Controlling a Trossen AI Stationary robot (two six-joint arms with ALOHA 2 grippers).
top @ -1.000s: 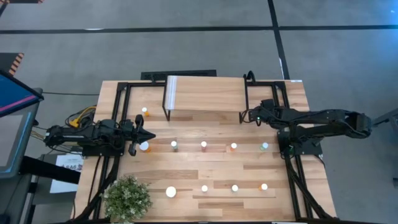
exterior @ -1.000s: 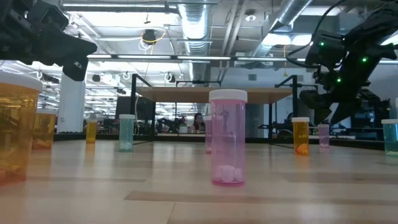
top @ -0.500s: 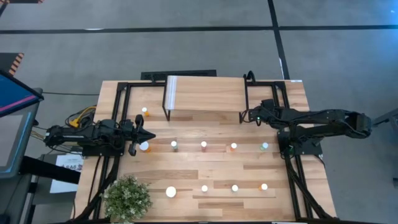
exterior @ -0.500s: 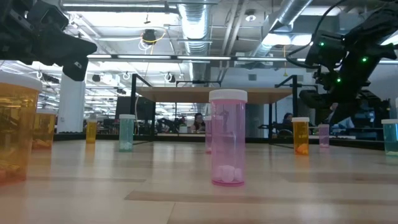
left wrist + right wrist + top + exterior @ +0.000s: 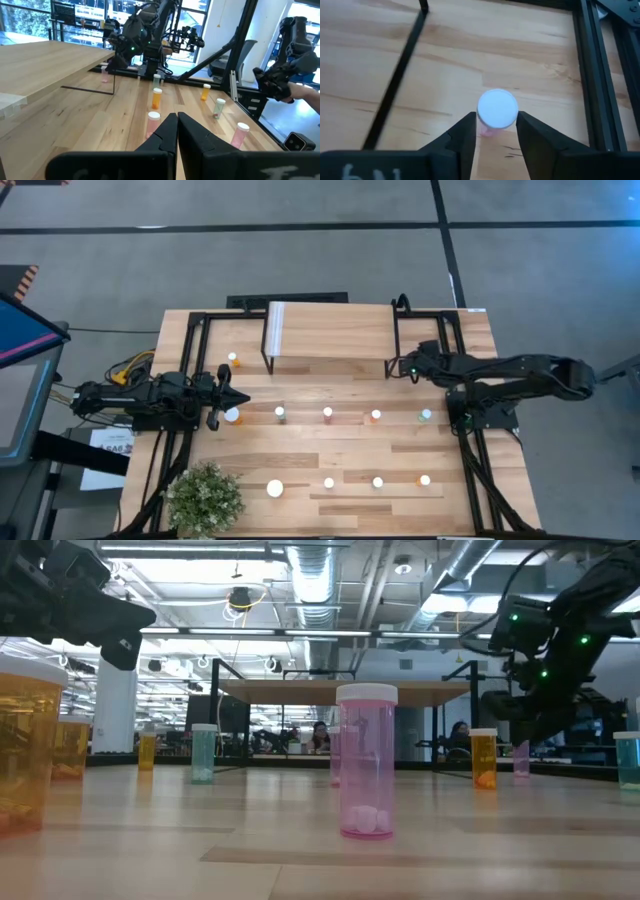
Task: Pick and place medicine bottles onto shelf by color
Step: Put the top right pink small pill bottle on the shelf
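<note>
Wooden table [image 5: 340, 455], right gripper [image 5: 494, 131] pointing down, jaws narrowly astride pink bottle [image 5: 496, 111], not yet touching.

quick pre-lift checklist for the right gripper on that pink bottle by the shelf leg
1. Pink bottle between the right gripper fingers: ok.
2. Fingers clamped on the bottle: cannot tell; thin gaps show beside the cap.
3. Bottle upright, white cap facing the wrist camera: ok.
4. Shelf leg apart from the fingers: ok.
5. Left gripper shut, waiting on the far side of the table: ok.
6. Shelf top bare: ok.
</note>
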